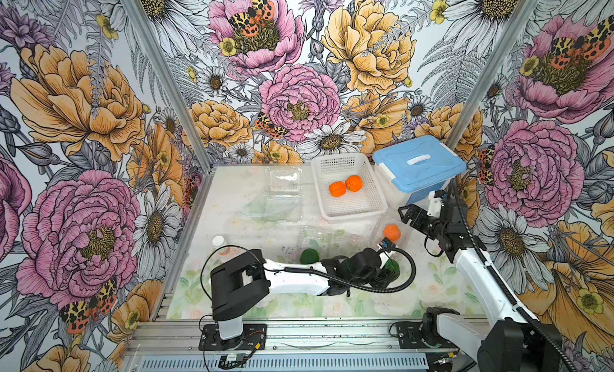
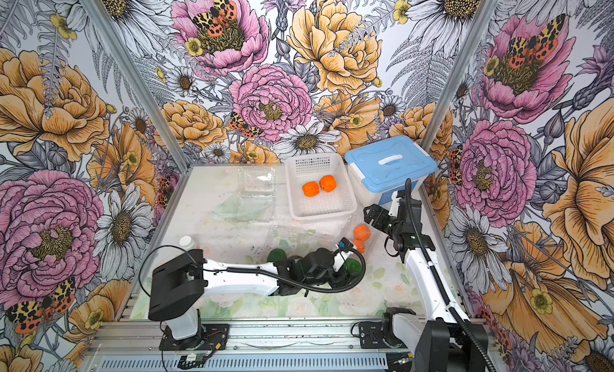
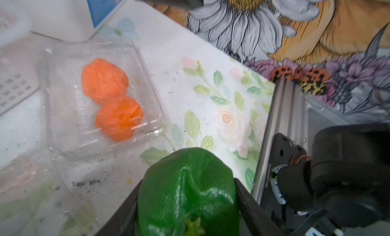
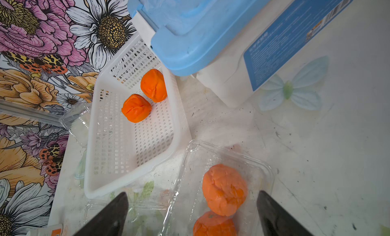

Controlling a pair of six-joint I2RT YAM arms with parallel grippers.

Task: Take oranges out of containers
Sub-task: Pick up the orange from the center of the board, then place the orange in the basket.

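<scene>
Four bright oranges point(image 1: 337, 189), two green oranges point(image 1: 309, 256), three clamshells point(image 1: 284, 179); the left wrist view best shows the left hand point(image 3: 187, 181) grasping one green orange; right hand point(image 4: 192, 194) released.

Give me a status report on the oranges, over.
Left gripper shut on green orange. Right gripper open over clamshell, two oranges inside. Left wrist close beside it.

Four bright orange fruits point(image 1: 337, 189); two dark green fruits point(image 1: 309, 256); three clear clamshell containers point(image 1: 284, 179), as far as the see-through plastic allows a count; one white perforated basket point(image 1: 335, 166); one white tub point(image 1: 418, 167) with a blue lid; one small white-capped bottle point(image 1: 218, 241); two robot arms point(image 1: 292, 280).
</scene>
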